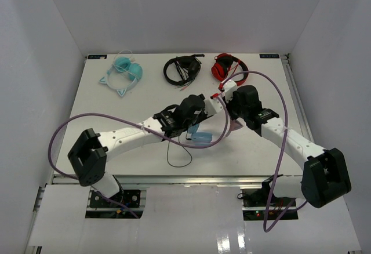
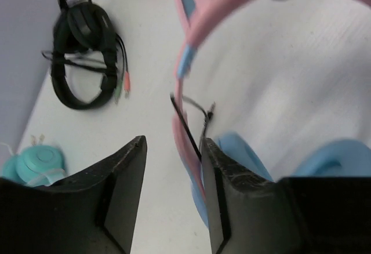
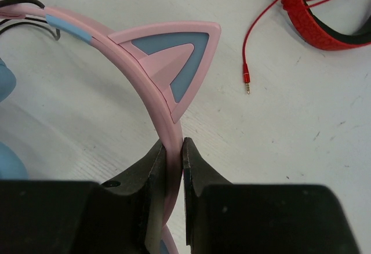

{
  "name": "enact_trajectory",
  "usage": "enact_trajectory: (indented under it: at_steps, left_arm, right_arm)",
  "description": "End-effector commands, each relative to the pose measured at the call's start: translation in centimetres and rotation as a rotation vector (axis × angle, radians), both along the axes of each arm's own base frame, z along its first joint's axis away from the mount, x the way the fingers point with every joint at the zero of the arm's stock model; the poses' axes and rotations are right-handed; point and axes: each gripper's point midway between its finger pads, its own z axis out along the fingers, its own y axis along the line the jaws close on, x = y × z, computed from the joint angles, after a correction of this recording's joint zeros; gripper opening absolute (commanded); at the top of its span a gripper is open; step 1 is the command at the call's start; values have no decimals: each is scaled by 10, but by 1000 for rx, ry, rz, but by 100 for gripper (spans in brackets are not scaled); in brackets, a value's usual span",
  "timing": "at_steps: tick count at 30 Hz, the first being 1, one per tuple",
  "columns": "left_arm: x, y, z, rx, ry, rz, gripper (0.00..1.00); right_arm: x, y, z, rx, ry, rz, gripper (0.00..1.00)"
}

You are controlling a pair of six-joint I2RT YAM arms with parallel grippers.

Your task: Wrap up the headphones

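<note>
The headphones (image 1: 203, 137) hang above mid-table, with light blue ear cups and a pink headband (image 3: 133, 71) that carries a cat ear (image 3: 181, 57). My right gripper (image 3: 173, 152) is shut on the headband just below the cat ear; in the top view it (image 1: 227, 100) sits above the band. My left gripper (image 2: 174, 149) is open. The headband (image 2: 194, 25) and the thin dark cable (image 2: 186, 127) run down between its fingers, close to the right finger (image 2: 217, 184). A blue ear cup (image 2: 246, 155) lies beside that finger. A loop of the cable (image 1: 177, 156) trails toward the near edge.
All-teal cat-ear headphones (image 1: 124, 73) lie at the back left, black headphones (image 1: 181, 68) at the back middle and red headphones (image 1: 227, 65) at the back right. The red ones' plug (image 3: 246, 84) lies near my right gripper. White walls enclose the table.
</note>
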Motion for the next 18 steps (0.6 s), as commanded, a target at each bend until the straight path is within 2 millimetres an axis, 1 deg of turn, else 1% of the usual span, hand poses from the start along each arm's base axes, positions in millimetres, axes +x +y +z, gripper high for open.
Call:
enact_trajectory:
  at_steps: [1, 2, 3, 4, 5, 6, 8, 10, 12, 13, 14, 16, 18]
  left_arm:
    - [-27, 25, 70, -320, -63, 32, 62]
    - [-38, 30, 71, -350, -39, 8, 63]
    - [-54, 39, 50, -369, 35, 8, 64]
    - [-63, 47, 45, -405, 87, 38, 64]
    - [-72, 56, 28, -417, 166, 87, 64]
    - [-83, 66, 6, -417, 253, 150, 64]
    - [-100, 77, -19, -412, 356, 192, 63]
    - [-121, 79, -41, -424, 485, 212, 63]
    - [-143, 69, -56, -390, 602, 125, 64]
    - [-153, 65, -71, -341, 664, 89, 64]
    - [-159, 64, -85, -288, 710, 78, 65]
    - [-169, 60, -100, -189, 766, 12, 66]
    - [-172, 58, -116, -118, 791, -21, 70]
  right_arm:
    - [28, -3, 35, 103, -63, -116, 8]
    - [30, -4, 35, 103, -61, -125, 8]
    - [33, -6, 34, 105, -56, -146, 8]
    - [36, -10, 34, 97, -63, -169, 8]
    - [40, -16, 35, 93, -67, -192, 8]
    - [43, -23, 35, 91, -70, -216, 8]
    - [48, -34, 37, 101, -70, -246, 8]
    - [50, -39, 37, 116, -61, -251, 8]
    - [51, -42, 37, 121, -59, -253, 8]
    - [50, -42, 37, 125, -57, -247, 8]
    - [49, -42, 37, 127, -56, -244, 8]
    - [48, -42, 37, 133, -50, -234, 8]
    - [47, -43, 37, 136, -46, -232, 8]
